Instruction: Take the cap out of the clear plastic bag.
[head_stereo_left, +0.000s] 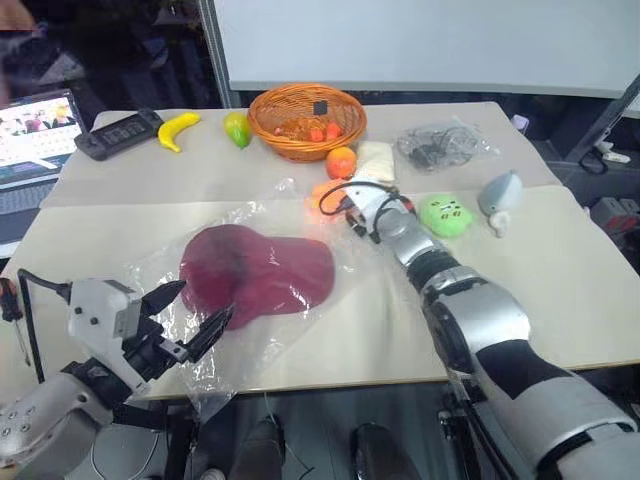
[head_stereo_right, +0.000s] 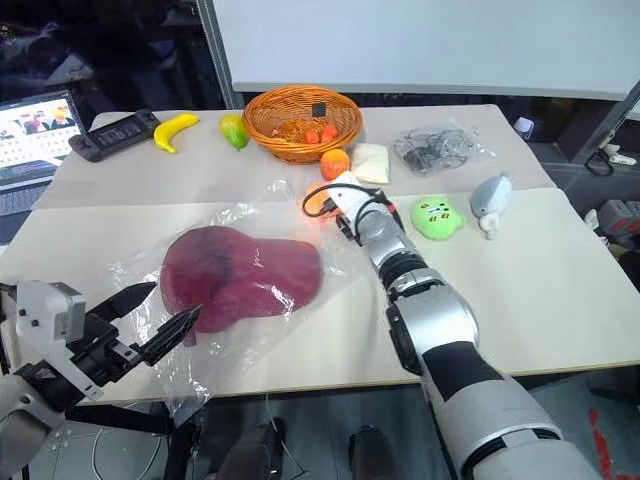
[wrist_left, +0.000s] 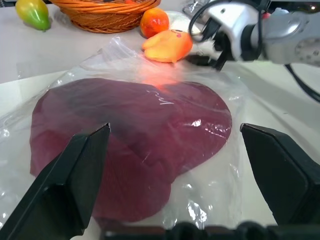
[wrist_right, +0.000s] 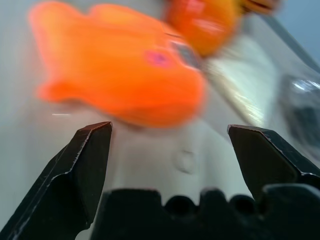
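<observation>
Right now the cap (head_stereo_left: 255, 272) is lying flat inside the clear plastic bag (head_stereo_left: 205, 345), near the front edge of the table (head_stereo_left: 560, 280). Its brim is pointing toward the right arm, and the film is lying loose over it and spilling past the table's front edge.

Judging by its flattened shape, the cap is looking soft and light, likely to fold or sag when lifted by one edge. Its brim is probably the stiffest part and the best place to pinch. The bag is looking thin, crinkly and slippery; it will probably slide along with the cap unless one gripper is pinning the film. Where the bag's mouth is, I cannot tell.

The left gripper (head_stereo_left: 190, 318) is hovering at the bag's near corner with its fingers spread wide, holding nothing. The right gripper (head_stereo_left: 345, 212) is reaching to the bag's far edge, just beside an orange plush toy (wrist_left: 167, 46), and its jaws are also standing wide apart and empty.

No brand, label or writing is readable on the cap or the bag. A laptop (head_stereo_left: 35, 135) is sitting at the table's far left; its screen content is too small to read.
</observation>
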